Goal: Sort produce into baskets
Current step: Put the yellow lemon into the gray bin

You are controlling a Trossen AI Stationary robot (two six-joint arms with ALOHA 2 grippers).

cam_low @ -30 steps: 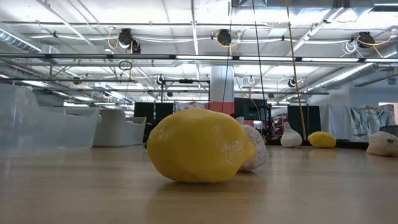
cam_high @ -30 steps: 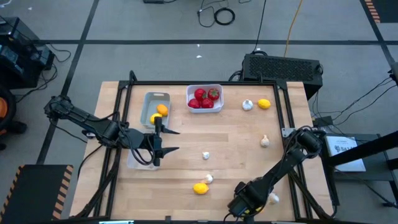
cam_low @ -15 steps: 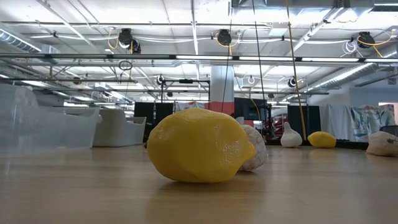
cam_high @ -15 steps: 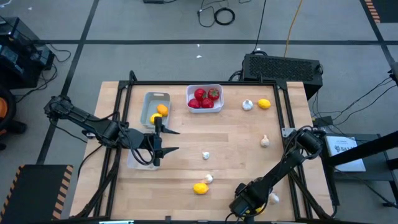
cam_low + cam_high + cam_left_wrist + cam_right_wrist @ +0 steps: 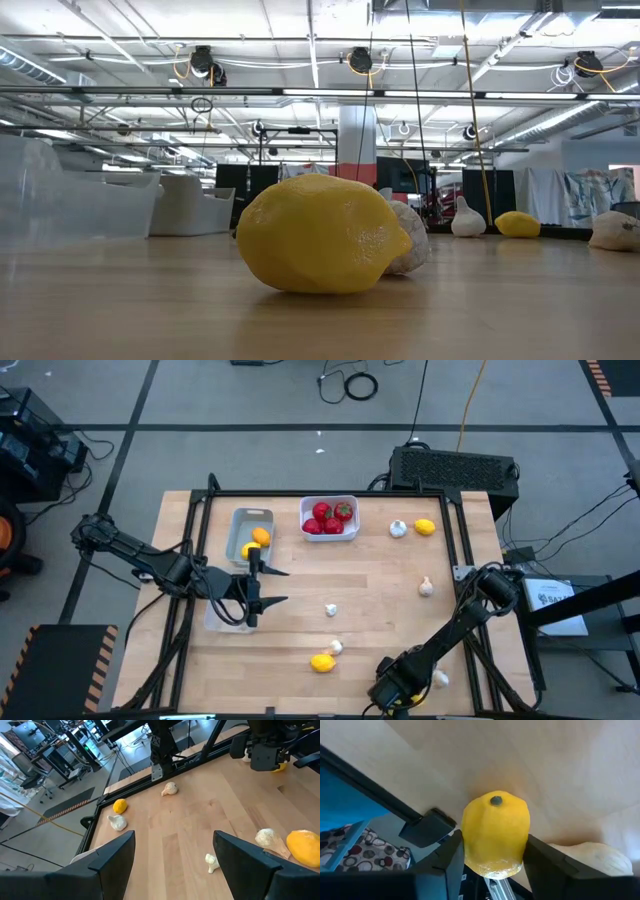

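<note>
Right tool (image 5: pixel 492 857) pinching lemon (image 5: pixel 495 832) at table's near edge: likely firm, smooth, rolls; hold mid-body; left tool (image 5: pixel 172 857) spread.

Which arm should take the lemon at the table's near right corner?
Right. The right gripper already has its fingers on both sides of that lemon. The left gripper sits open across the table beside the grey basket.

Light wooden table (image 5: pixel 380 600), three baskets (image 5: pixel 329 518), scattered lemons (image 5: pixel 322 662), garlic bulbs (image 5: pixel 398 529)
</note>
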